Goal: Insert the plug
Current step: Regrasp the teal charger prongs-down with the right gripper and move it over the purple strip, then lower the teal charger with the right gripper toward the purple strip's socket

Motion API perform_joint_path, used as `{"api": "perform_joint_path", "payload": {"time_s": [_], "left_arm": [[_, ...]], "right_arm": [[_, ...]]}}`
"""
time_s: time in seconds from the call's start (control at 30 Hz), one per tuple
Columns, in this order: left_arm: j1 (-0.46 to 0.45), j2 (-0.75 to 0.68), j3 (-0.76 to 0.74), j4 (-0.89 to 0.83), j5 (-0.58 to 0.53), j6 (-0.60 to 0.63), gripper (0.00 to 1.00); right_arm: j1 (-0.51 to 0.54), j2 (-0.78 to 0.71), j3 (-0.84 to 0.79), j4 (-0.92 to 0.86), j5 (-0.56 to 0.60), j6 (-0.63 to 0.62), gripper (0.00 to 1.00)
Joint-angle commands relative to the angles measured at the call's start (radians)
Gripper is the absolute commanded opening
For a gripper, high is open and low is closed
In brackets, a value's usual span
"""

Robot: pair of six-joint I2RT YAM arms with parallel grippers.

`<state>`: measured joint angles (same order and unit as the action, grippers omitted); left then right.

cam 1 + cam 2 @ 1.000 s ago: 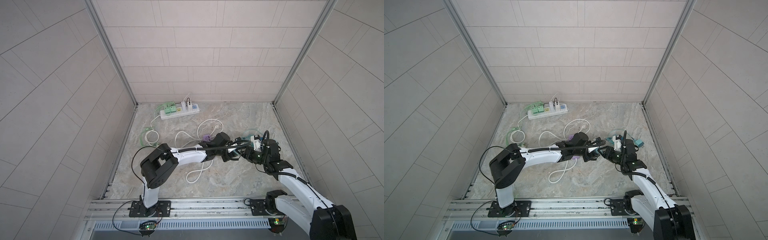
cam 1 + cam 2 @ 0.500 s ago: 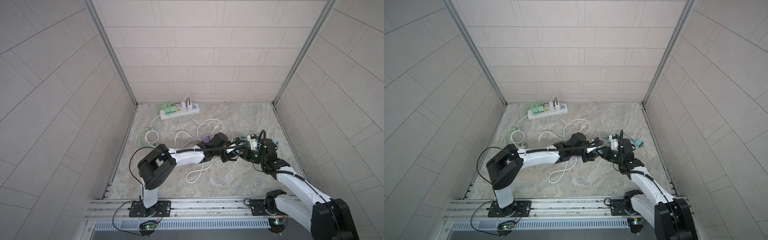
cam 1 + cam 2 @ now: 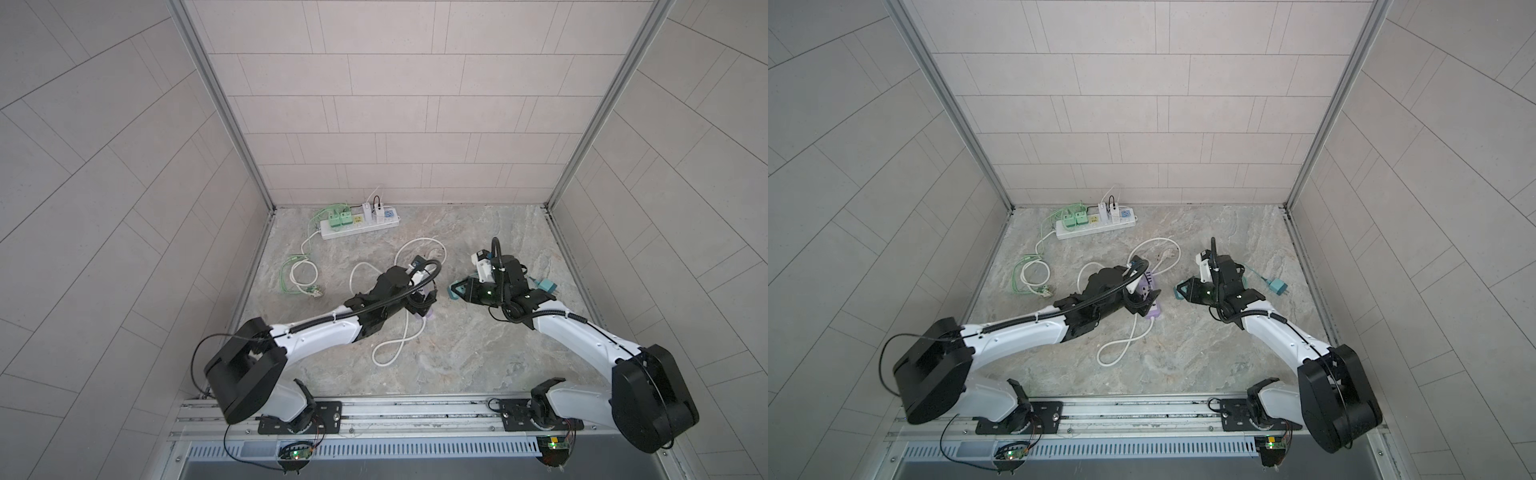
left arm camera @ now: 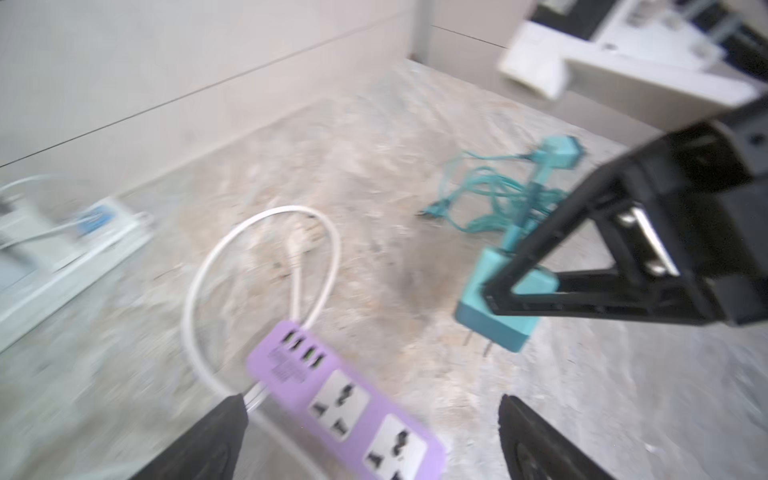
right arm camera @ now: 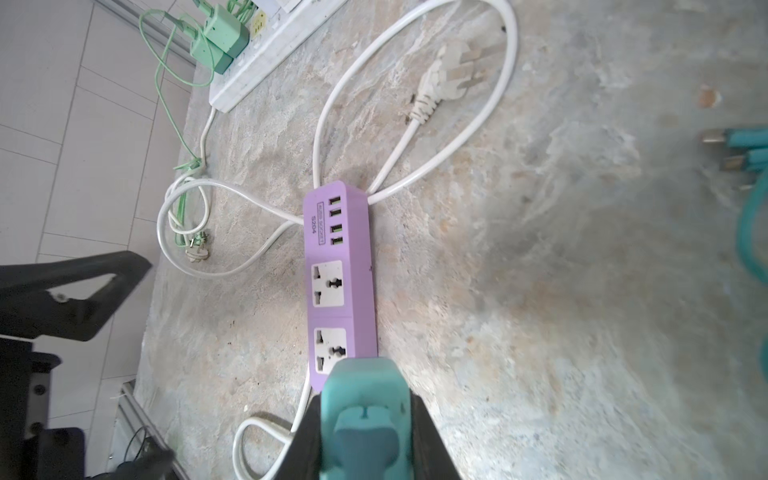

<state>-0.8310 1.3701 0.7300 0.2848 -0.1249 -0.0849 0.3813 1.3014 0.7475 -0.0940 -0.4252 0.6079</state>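
Note:
My right gripper (image 5: 365,415) is shut on the teal plug (image 5: 365,411), held above the floor with its prongs pointing down (image 4: 494,320). In both top views the plug (image 3: 455,289) (image 3: 1180,290) hangs just right of the purple power strip (image 3: 1153,313). The strip (image 5: 338,266) lies flat, with two free sockets and a row of USB ports. My left gripper (image 4: 370,401) stands open over the strip (image 4: 349,407), touching nothing. In a top view the left gripper (image 3: 424,299) hides most of the strip.
A white power strip (image 3: 359,224) with green adapters sits by the back wall. A green cable coil (image 3: 297,274) lies at the left. The purple strip's white cord (image 3: 395,340) loops over the floor and ends in a loose white plug (image 5: 449,75). Another teal adapter (image 3: 1277,286) lies at the right.
The left gripper has opened wide and drawn back to the left, off the teal plug. The right gripper has closed on the plug and now carries it alone.

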Motion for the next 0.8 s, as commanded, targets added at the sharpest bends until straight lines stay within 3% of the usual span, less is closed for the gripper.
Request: {"api": "perform_joint_path", "payload": {"time_s": [0.0, 0.27, 0.43, 0.77], "left_arm": [[-0.004, -0.074, -0.077, -0.045, -0.237, -0.121, 1.0], [-0.004, -0.215, -0.218, -0.087, -0.304, -0.271, 1.0], [-0.003, -0.266, -0.257, -0.12, -0.372, -0.26, 1.0], [-0.002, -0.332, -0.33, -0.112, -0.39, -0.285, 1.0]], "right_arm": [[0.067, 0.073, 0.084, -0.021, 0.109, -0.101, 0.03], [0.149, 0.275, 0.232, 0.001, 0.172, -0.176, 0.03], [0.177, 0.346, 0.3, -0.012, 0.237, -0.197, 0.02], [0.193, 0.398, 0.372, -0.012, 0.276, -0.192, 0.02]]}}
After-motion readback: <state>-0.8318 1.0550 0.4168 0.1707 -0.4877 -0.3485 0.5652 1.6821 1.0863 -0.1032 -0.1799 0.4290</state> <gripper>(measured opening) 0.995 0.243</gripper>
